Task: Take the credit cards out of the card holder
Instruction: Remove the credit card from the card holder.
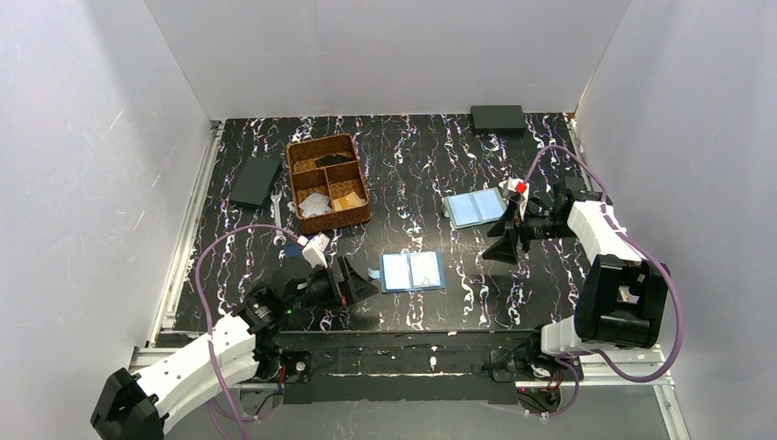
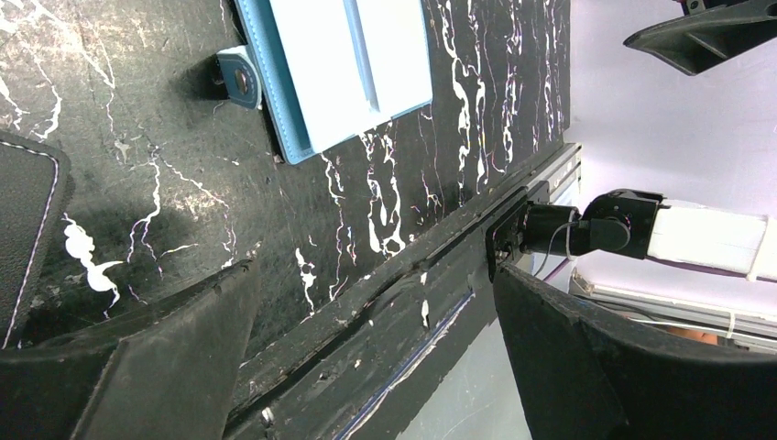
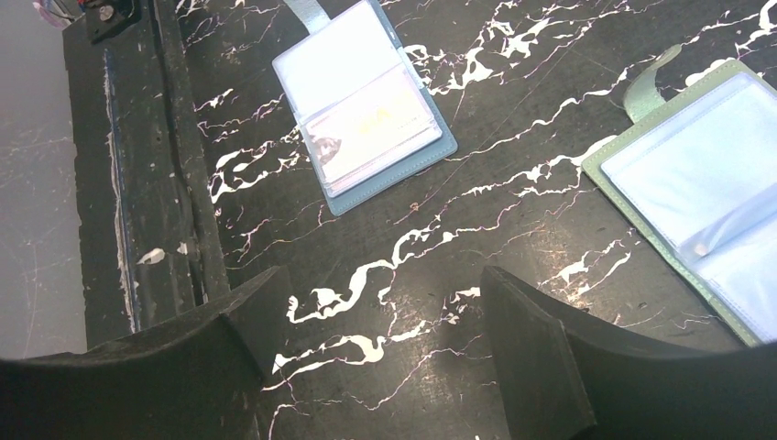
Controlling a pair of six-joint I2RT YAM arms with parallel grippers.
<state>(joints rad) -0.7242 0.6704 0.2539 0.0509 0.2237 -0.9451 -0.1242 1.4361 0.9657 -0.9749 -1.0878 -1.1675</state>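
The holder (image 1: pixel 412 271) lies open flat so you can reach its cards (image 3: pixel 371 133); left gripper (image 1: pixel 362 282) and right gripper (image 1: pixel 499 240) gape wide, empty.

Overhead view from behind, wrist views low and close, all sharing card holder (image 1: pixel 412 271)

A black table (image 1: pixel 412 183) with white and faintly purple marble veining sits inside a booth of plain white panels: a back wall (image 1: pixel 385 55), a left wall (image 1: pixel 92 165) with faint scuffs, and a right wall (image 1: pixel 696 110). A silver metal rail (image 1: pixel 183 243) runs along the table's left edge, and a scratched black strip (image 1: pixel 403 353) borders its near edge. The light is even and cool, casting only soft shadows.
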